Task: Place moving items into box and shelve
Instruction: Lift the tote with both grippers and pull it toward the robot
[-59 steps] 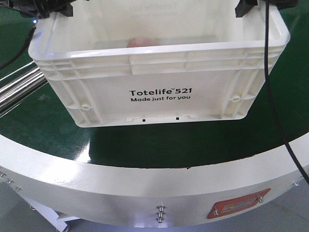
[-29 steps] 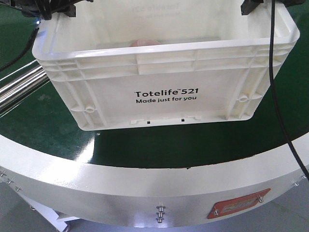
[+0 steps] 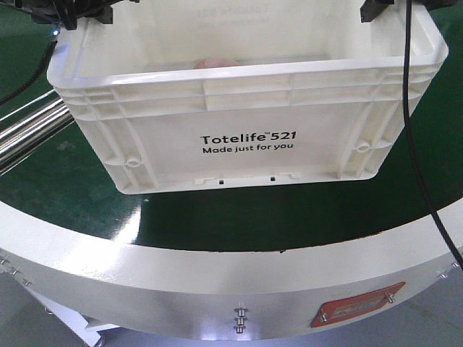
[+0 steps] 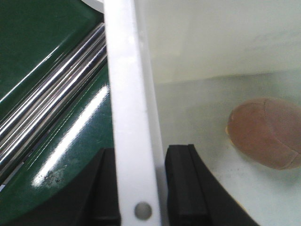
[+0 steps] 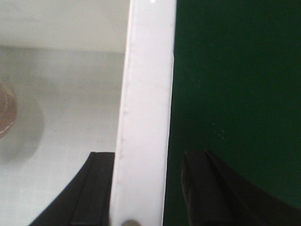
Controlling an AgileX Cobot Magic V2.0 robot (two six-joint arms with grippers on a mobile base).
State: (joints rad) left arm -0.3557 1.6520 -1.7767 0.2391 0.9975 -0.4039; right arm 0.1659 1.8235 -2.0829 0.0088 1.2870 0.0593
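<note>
The white ribbed box (image 3: 246, 108) printed "Totelife 521" hangs a little above the green table top, with a shadow under it. My left gripper (image 3: 72, 13) is shut on its left rim (image 4: 127, 94), one black finger (image 4: 181, 188) inside the wall and one outside. At the box's right side, my right gripper (image 3: 376, 9) is shut on the rim (image 5: 148, 70); the outer finger (image 5: 207, 188) shows a narrow dark gap. A pinkish-brown moving item (image 4: 265, 132) lies on the box floor, and its top (image 3: 217, 63) peeks over the near wall. An edge of an item (image 5: 4, 113) shows at the far left.
Shiny steel rollers (image 3: 29, 130) run along the table's left, close under the box's left side (image 4: 51, 94). The green table (image 3: 289, 217) ends in a curved white rim (image 3: 217, 278) with a red plate (image 3: 358, 309). A black cable (image 3: 416, 144) hangs past the box's right end.
The box, held by both grippers, shifted slightly right and up from a second ago. Over the last half second it has barely moved.
</note>
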